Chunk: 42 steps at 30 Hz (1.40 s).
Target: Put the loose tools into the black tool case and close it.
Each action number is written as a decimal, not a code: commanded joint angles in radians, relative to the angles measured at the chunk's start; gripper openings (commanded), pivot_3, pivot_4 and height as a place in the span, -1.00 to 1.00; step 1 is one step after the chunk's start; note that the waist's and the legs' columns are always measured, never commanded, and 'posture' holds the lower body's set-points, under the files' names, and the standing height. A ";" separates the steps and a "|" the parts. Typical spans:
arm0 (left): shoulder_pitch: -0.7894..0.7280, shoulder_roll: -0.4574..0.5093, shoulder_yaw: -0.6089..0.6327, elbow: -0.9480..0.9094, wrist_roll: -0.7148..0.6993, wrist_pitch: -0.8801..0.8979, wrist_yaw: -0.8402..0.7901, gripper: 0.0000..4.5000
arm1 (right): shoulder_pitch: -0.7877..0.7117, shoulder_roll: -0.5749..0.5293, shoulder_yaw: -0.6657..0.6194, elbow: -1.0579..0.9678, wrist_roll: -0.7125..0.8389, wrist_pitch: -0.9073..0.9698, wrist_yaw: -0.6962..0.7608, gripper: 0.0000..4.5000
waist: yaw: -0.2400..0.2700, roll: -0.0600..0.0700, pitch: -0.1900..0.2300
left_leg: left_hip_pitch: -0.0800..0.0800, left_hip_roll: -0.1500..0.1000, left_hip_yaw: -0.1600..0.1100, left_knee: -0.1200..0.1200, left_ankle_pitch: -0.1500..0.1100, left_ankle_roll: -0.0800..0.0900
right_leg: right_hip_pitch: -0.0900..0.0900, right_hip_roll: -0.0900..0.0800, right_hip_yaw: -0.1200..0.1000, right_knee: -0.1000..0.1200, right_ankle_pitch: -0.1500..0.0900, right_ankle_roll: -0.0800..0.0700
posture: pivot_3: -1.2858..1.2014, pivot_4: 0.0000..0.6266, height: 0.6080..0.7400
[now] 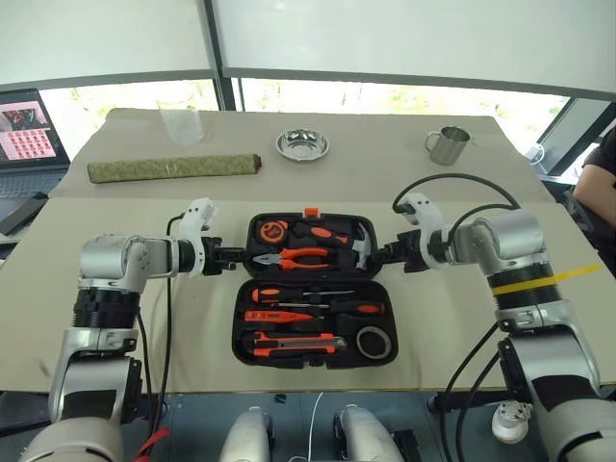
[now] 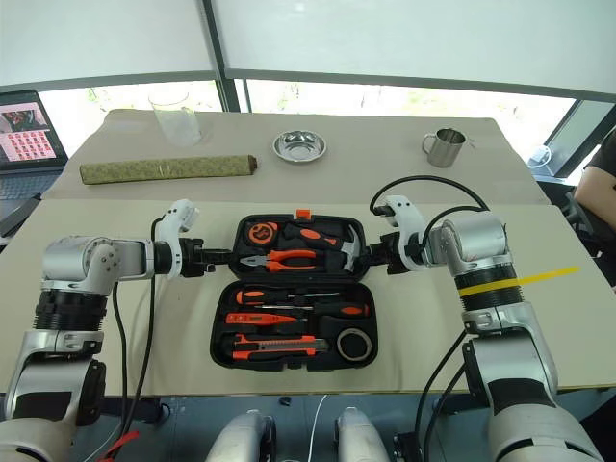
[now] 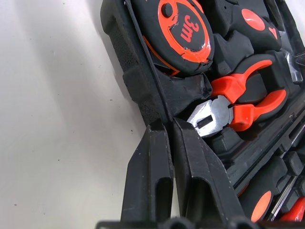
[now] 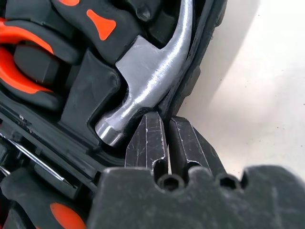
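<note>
The black tool case [image 1: 242,327] lies open on the table in front of me. In its near half sit two slim screwdrivers [image 1: 289,293] [image 1: 337,308], the orange tester pen [image 1: 274,316], the utility knife [image 1: 294,344] and the black tape roll [image 1: 373,341]. The far half holds pliers [image 1: 294,257], a hammer [image 4: 147,76] and a tape measure [image 3: 183,28], with the orange latch [image 1: 311,212] on its far edge. My left gripper [image 3: 167,125] is shut on the far half's left rim. My right gripper [image 4: 166,119] is shut on its right rim, beside the hammer head.
A rolled green mat [image 1: 173,167] lies at the back left, with a clear glass [image 1: 180,120] behind it. A steel bowl [image 1: 302,144] and a metal mug [image 1: 448,144] stand at the back. A laptop [image 1: 29,130] is far left. A person's arm [image 1: 597,183] shows at the right edge.
</note>
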 commanded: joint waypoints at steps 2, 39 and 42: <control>0.050 -0.042 0.121 -0.030 -0.006 -0.214 0.012 -1.00 | 0.088 -0.007 -0.086 -0.191 0.024 -0.294 0.062 -0.97 | -0.001 0.000 0.000 | -0.002 0.000 0.000 0.002 0.000 0.000 | -0.002 0.000 0.000 0.002 0.000 0.000 | 0.03 -0.52 1.00; 0.598 0.144 0.129 0.028 0.211 -1.496 -0.255 -0.20 | 0.944 -0.386 -0.057 -0.386 -0.079 -1.655 0.164 -0.28 | 0.013 0.000 0.000 | 0.002 0.003 0.005 0.000 0.000 0.000 | 0.003 -0.001 0.001 -0.004 0.002 0.001 | 0.03 -0.52 1.00; 0.480 0.110 0.076 0.043 0.221 -1.387 -0.256 -0.70 | 1.008 -0.436 -0.019 -0.570 0.003 -1.469 0.233 -0.76 | 0.009 0.000 0.000 | 0.003 0.003 0.005 0.001 0.000 0.000 | 0.004 -0.001 0.002 -0.005 0.002 0.001 | 0.03 -0.52 1.00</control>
